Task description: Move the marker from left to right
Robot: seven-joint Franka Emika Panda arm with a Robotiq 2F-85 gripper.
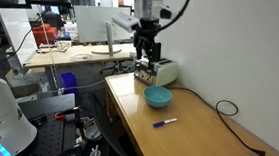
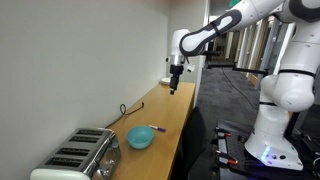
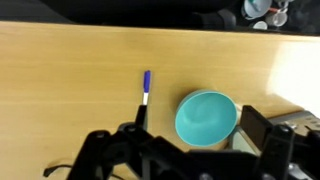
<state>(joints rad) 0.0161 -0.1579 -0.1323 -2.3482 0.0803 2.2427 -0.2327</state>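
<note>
Slim purple-white marker (image 3: pixel 146 86) on wooden table (image 3: pixel 60 70) beside round teal bowl (image 3: pixel 207 117); pincer (image 2: pixel 174 88) released.

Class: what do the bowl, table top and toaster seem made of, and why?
Teal bowl: probably plastic, uniform colour, soft sheen. Table top: wood or laminate, pale grain streaks. Toaster: likely metal, silvery reflective casing.

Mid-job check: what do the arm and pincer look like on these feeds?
The arm is white, rounded tubular links with dark bands at the joints. The pincer is black and boxy, with black linkage fingers in the wrist view. No markings are legible.
</note>
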